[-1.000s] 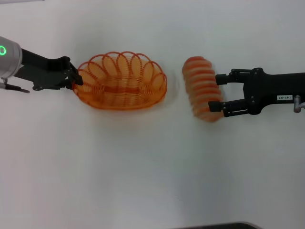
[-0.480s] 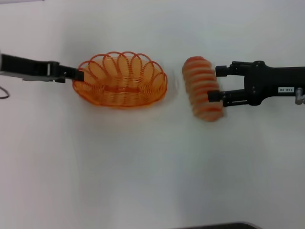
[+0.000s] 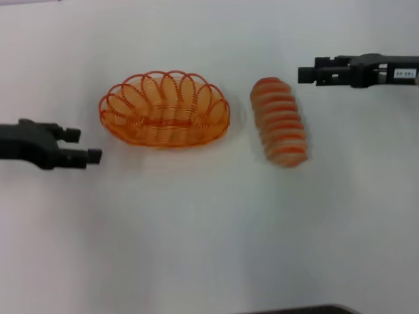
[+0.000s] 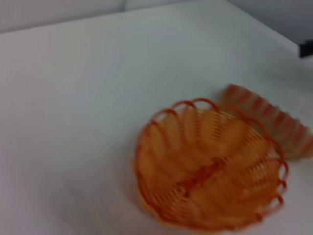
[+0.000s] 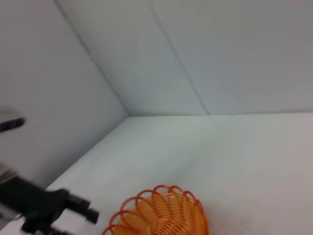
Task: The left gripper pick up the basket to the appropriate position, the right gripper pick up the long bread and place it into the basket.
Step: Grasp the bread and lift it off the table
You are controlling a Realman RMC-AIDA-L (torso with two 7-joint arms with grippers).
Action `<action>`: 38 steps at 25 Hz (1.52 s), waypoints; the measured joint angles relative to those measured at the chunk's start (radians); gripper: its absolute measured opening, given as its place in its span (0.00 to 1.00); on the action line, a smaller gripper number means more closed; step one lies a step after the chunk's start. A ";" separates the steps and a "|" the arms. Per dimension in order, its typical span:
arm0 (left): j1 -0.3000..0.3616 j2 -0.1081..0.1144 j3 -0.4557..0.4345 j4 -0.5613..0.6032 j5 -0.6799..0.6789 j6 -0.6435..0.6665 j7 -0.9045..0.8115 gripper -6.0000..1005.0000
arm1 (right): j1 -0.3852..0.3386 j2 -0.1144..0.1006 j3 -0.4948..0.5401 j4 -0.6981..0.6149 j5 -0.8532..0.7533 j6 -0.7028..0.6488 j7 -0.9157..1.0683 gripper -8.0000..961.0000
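The orange wire basket (image 3: 163, 108) stands on the white table, left of centre, and holds nothing. The long striped bread (image 3: 280, 122) lies on the table just right of it, apart from it. My left gripper (image 3: 84, 145) is open and empty, to the front left of the basket and clear of its rim. My right gripper (image 3: 305, 74) hangs to the back right of the bread, clear of it, and holds nothing. The left wrist view shows the basket (image 4: 210, 181) with the bread (image 4: 269, 127) behind it. The right wrist view shows the basket (image 5: 161, 215) and the left gripper (image 5: 87, 209).
The white table (image 3: 209, 235) is bordered by pale walls that meet in a corner (image 5: 128, 115) behind the basket. A dark edge (image 3: 294, 309) shows at the table's front.
My left gripper has left the basket's left rim and drawn back to the front left. My right gripper has pulled off the bread and moved toward the back. Basket and bread stay put.
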 joint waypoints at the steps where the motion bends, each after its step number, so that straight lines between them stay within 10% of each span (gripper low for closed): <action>1: 0.008 -0.004 0.000 -0.003 0.000 0.003 0.023 0.76 | 0.005 -0.003 -0.014 -0.030 -0.016 0.003 0.062 0.83; 9: 0.038 -0.020 -0.001 -0.033 -0.016 0.031 0.160 0.76 | 0.115 -0.075 -0.113 -0.128 -0.187 -0.090 0.487 0.83; 17: 0.062 -0.024 -0.073 -0.051 -0.090 0.124 0.285 0.76 | 0.264 -0.043 -0.146 -0.168 -0.501 -0.137 0.710 0.82; 38: 0.079 -0.021 -0.136 -0.088 -0.125 0.226 0.355 0.76 | 0.373 -0.003 -0.351 -0.027 -0.525 0.077 0.935 0.80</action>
